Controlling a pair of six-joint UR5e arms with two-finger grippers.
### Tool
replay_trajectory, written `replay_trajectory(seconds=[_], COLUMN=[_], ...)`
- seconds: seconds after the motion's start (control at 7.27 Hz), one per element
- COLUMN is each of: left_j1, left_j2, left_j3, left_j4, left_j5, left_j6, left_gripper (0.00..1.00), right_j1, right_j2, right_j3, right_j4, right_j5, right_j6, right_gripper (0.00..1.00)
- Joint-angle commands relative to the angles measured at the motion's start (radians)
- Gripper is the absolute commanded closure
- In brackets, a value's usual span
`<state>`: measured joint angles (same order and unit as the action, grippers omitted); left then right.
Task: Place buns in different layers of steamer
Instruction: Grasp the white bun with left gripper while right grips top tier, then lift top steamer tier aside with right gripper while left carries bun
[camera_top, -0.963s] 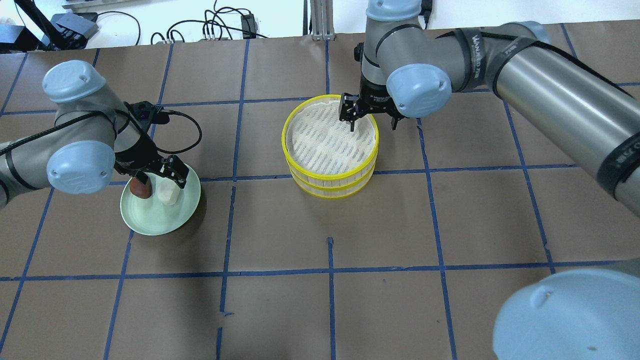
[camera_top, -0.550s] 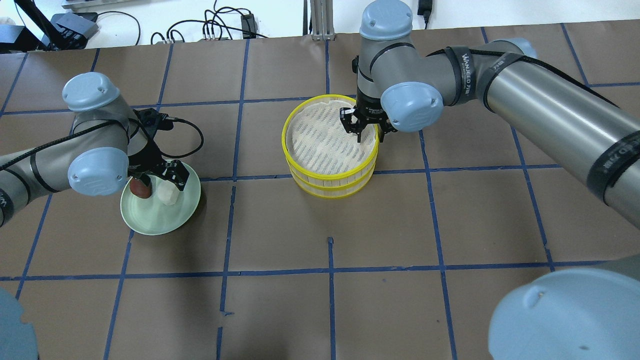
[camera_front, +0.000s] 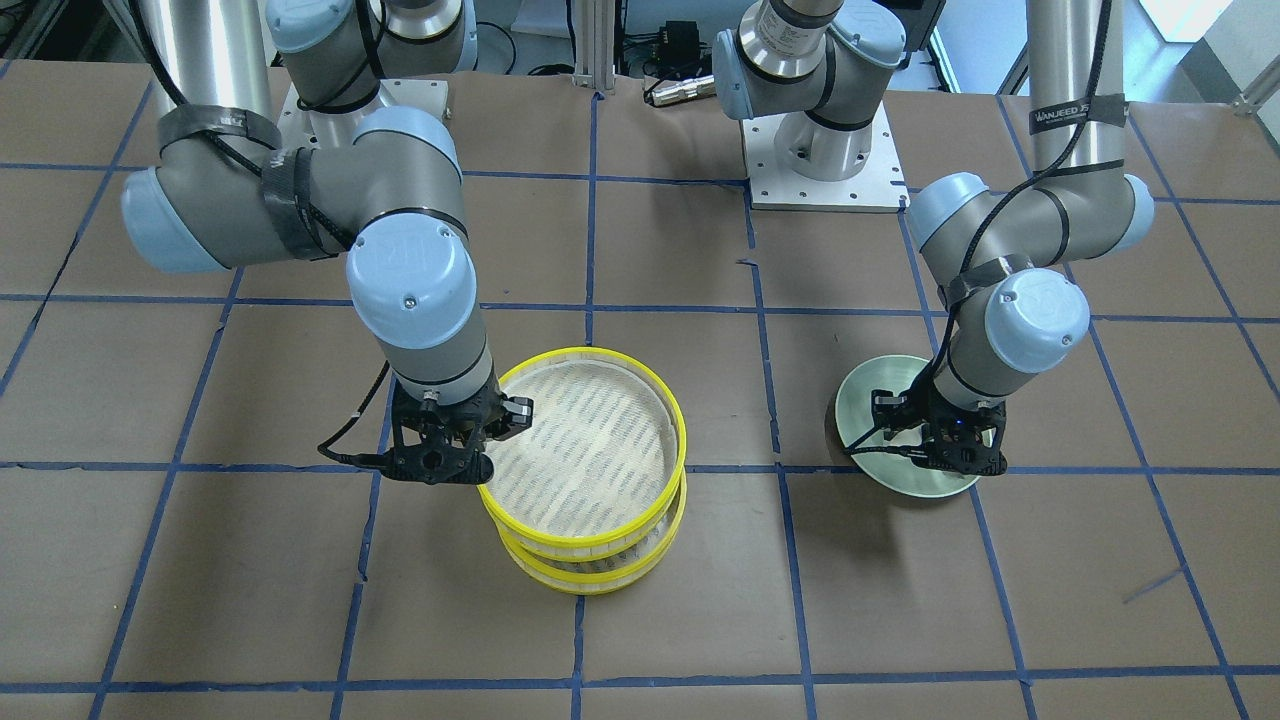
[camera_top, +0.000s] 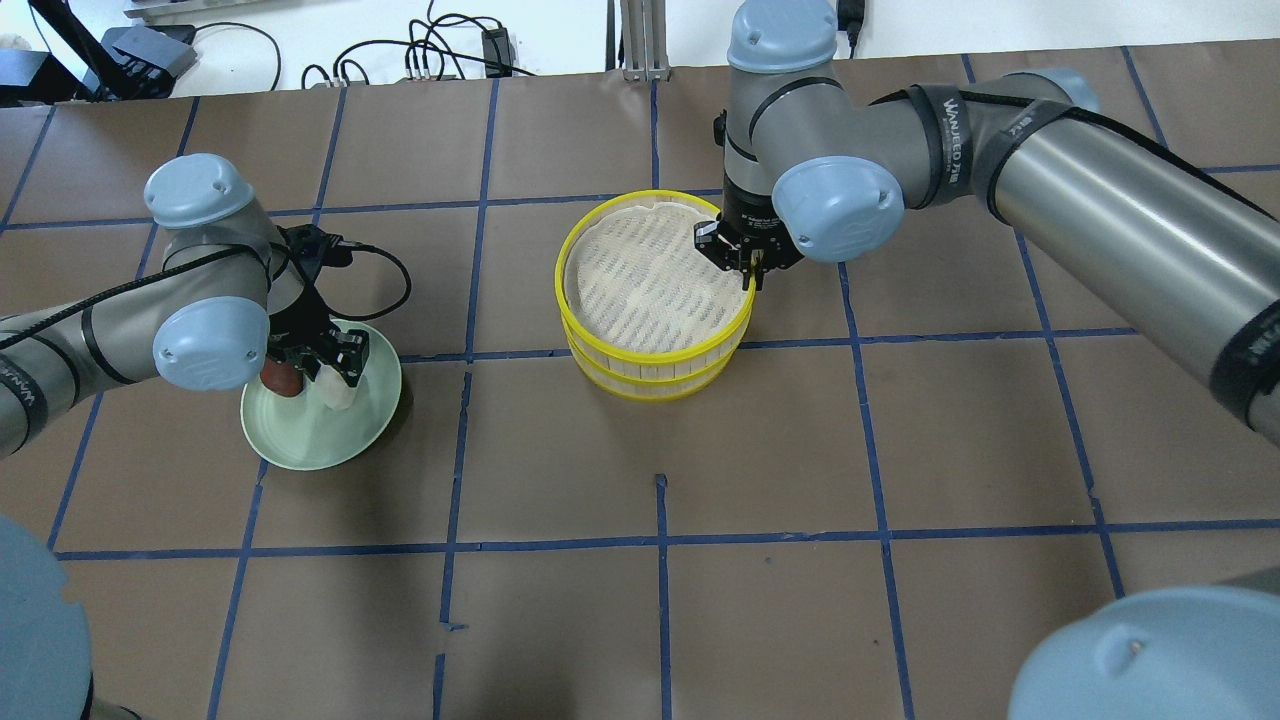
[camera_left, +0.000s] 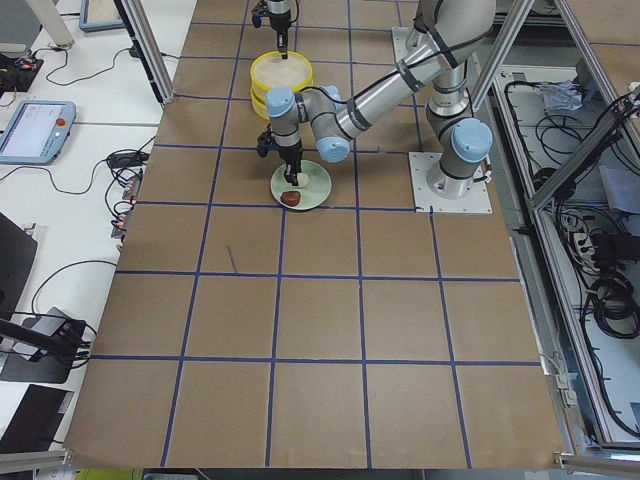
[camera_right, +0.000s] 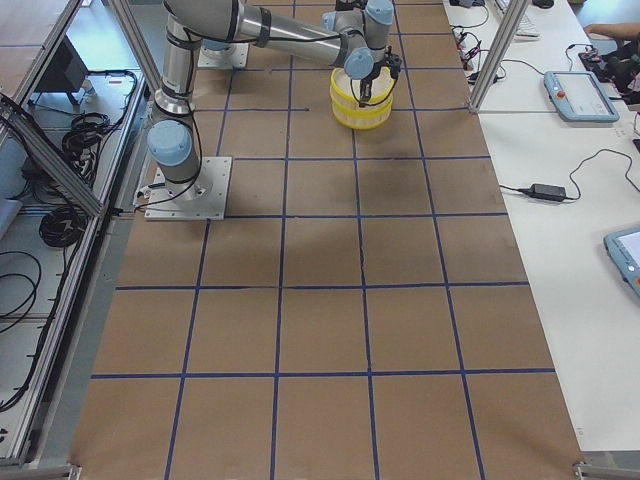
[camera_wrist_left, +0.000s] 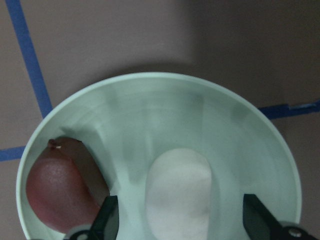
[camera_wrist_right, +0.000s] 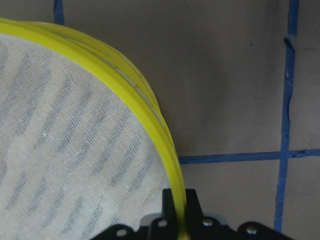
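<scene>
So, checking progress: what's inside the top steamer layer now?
The top layer holds nothing, its woven floor bare; the white bun and brown bun sit on the green plate. The lower layer is covered, its inside unseen.

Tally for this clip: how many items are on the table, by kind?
Buns: 2, white bun and reddish-brown bun
Steamer layers: 2, upper layer stacked on lower layer
Plate: 1, pale green
Total: 5
</scene>
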<state>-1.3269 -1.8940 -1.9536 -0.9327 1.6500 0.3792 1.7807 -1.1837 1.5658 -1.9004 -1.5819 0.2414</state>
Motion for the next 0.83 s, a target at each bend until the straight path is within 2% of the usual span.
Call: replay_trajectory(seconds=[0.0,0.14,0.28,0.41,0.55,0.69], left_j1=[-0.041,-0.108,-0.192,-0.297,-0.401,-0.485], left_j2=[0.051,0.090,0.099,0.087,0.061,0.023], left_j3=[0.074,0.108,0.154,0.204,0.228,0.245], left_j4=[-0.017,-0.064,-0.070,-0.072,-0.054,-0.020], left_j5=[-0.006,-0.016,-0.079,-0.140,-0.180,-0.199], left_j6=[-0.058,-0.107,-0.243,-0.440,-0.636,-0.740], left_gripper=[0.93,0.97,0.99,0.99,0.99,0.99], right_j1=[-0.131,-0.244,-0.318,-0.346,-0.363,-0.378], right_j2=[-0.110,-0.120,-0.117,-0.110,-0.109,-0.108], right_j3=[-0.007,-0.012,-0.013,-0.004,-0.004,0.002], right_j4=[0.070,0.076,0.061,0.048,0.020,0.023], right_j5=[-0.035,-0.029,-0.024,-0.036,-0.055,-0.096], right_j6=[-0.200,-0.311,-0.440,-0.568,-0.599,-0.599], right_gripper=[0.97,0.96,0.97,0.97,0.97,0.97])
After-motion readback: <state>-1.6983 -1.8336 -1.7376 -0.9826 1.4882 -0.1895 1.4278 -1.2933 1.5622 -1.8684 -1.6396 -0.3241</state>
